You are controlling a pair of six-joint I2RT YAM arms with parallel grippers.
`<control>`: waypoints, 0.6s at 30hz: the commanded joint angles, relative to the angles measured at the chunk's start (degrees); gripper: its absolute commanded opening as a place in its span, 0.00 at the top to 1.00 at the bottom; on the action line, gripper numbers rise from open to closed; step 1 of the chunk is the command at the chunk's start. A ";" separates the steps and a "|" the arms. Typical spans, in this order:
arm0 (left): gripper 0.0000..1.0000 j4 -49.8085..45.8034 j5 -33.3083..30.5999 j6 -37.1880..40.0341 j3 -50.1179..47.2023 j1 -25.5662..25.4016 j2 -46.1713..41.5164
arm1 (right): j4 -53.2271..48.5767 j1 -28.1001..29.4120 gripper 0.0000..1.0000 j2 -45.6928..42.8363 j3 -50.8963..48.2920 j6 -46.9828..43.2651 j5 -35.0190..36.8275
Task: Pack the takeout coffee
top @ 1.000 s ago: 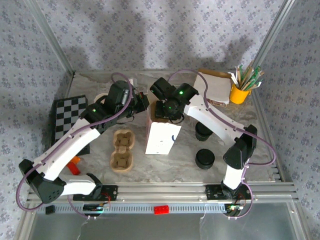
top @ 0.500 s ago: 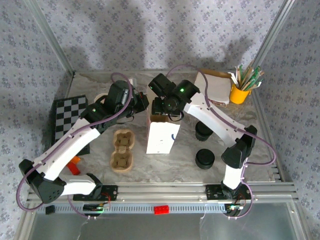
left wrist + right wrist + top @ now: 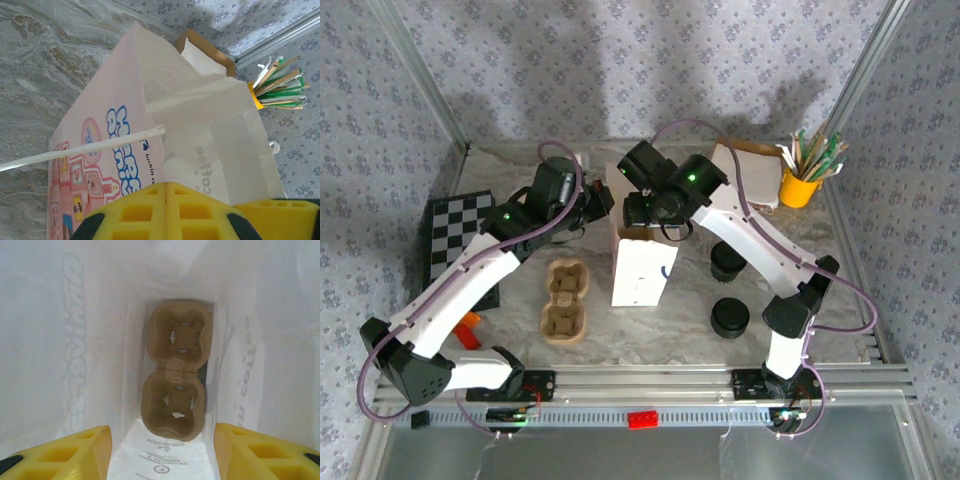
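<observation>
White paper bag [image 3: 642,275] stands upright mid-table, mouth open. All places taken from it.

Right gripper [image 3: 161,435]: poised over the bag's mouth, looking straight down inside. Yellow fingers [image 3: 75,450] spread wide, nothing between them.

Bottom of bag: brown pulp carrier [image 3: 175,385] lying flat, both wells empty. A printed paper slip [image 3: 160,462] on the bag floor just beside one end of it.

Left gripper [image 3: 167,197]: at the bag's upper left corner, fingers pressed together right up against the bag wall. Cannot tell whether paper is pinched between them. A thin white handle strip [image 3: 85,149] runs across the printed side of the bag.

Black lid [image 3: 730,318]: on the table to the right of the bag, apart from it, toward the near edge. Beyond the lid, also right of the bag, a dark round thing [image 3: 725,265] partly under the right arm; cannot tell if it is the cup.

Second carrier [image 3: 565,300]: on the table just left of the bag, empty.

Yellow pot of sticks [image 3: 800,185]: far right of the bag.
</observation>
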 commanded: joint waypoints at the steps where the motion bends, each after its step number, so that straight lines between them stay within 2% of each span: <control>1: 1.00 1.32 1.47 1.78 0.91 0.87 1.07 | -2.23 -0.05 0.43 -0.80 1.30 -3.03 0.52; 4: 0.99 -0.77 2.07 2.83 2.00 0.94 1.59 | -1.58 -0.09 0.43 -0.63 1.07 -3.81 -0.83; 11: 0.77 -5.99 2.64 5.20 5.06 0.87 2.08 | -1.16 0.06 0.43 -0.78 1.13 -5.87 -1.22; 18: 0.65 -11.60 1.02 6.43 6.86 0.88 0.11 | -1.74 0.27 0.43 -1.16 1.07 -6.70 -1.65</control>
